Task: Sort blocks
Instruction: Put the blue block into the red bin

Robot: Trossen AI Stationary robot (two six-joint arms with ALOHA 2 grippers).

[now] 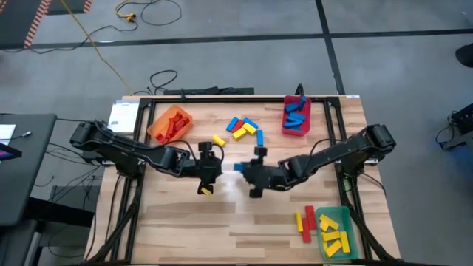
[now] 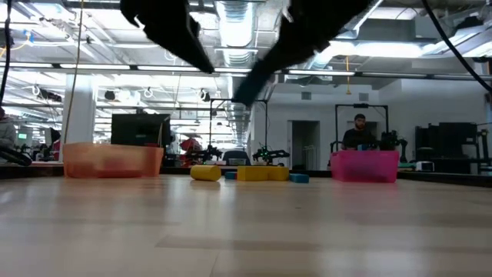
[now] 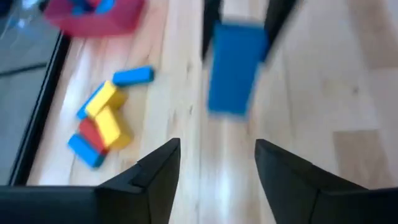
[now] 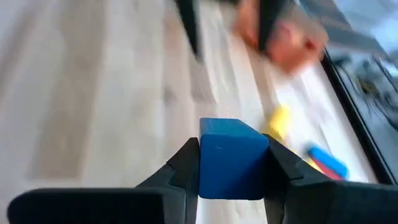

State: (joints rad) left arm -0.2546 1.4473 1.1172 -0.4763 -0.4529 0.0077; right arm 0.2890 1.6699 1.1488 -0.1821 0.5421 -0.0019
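Note:
My right gripper (image 4: 232, 177) hovers over the table's middle, shut on a blue block (image 4: 232, 158), also visible as the blue block (image 1: 238, 167). My left gripper (image 3: 217, 168) faces it from the left, open and holding nothing; the blue block (image 3: 233, 68) is just ahead of its fingers. A loose pile of blue, yellow and red blocks (image 1: 244, 128) lies toward the far side, with a single yellow block (image 1: 219, 140) beside it. A yellow part of the left gripper shows on its near side. My right gripper pinches the blue block between its two fingers, one on each long side (image 4: 205, 163). The block's end face (image 4: 233, 149) points out past the fingertips toward the left gripper. It is lifted clear of the table and steeply tilted.
An orange bin (image 1: 170, 123) holding red blocks stands far left. A red bin (image 1: 295, 117) with blue blocks stands far right. A green bin (image 1: 334, 230) with yellow blocks is at the near right corner, with red and yellow blocks (image 1: 304, 222) beside it. A person (image 2: 360, 131) stands in the room behind.

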